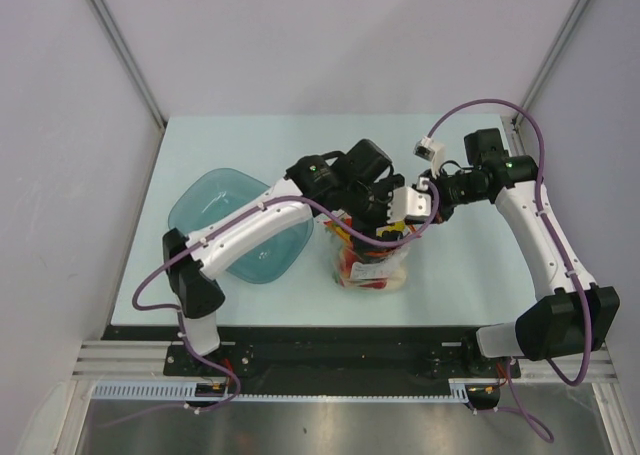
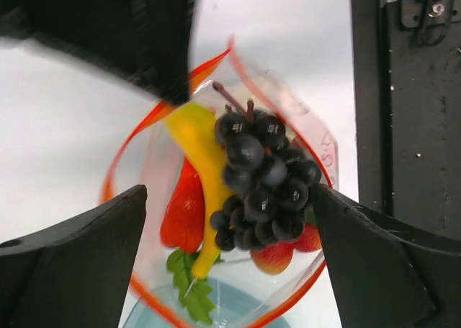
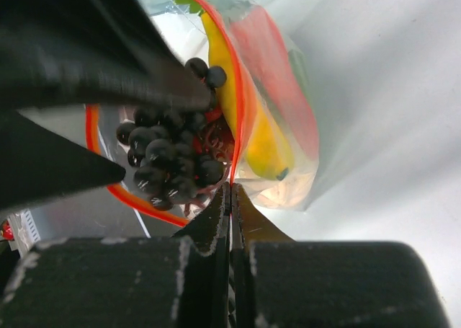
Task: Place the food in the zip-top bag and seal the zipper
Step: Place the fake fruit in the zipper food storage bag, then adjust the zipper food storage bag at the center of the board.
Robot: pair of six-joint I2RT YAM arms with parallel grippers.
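- While the table [image 1: 200, 145] carried a teal bowl [image 1: 215, 200] at its left, partly under the left arm, the work sat near the middle.
- Zip-top bag [image 1: 372, 265] stood there upright, mouth gaping; loading looked largely done.
- Left gripper [image 2: 229, 191] hung over the mouth, jaws spread, grasping nothing; right gripper [image 3: 230, 194] was pinched on the bag's rim.
- Grape bunch [image 2: 266, 176], banana [image 2: 202, 155] and pepper [image 2: 184, 213] lay inside.
- Zipper [image 2: 108, 180] was unsealed — seemingly the step left — with the left fingers and the jutting grape stem in its way.
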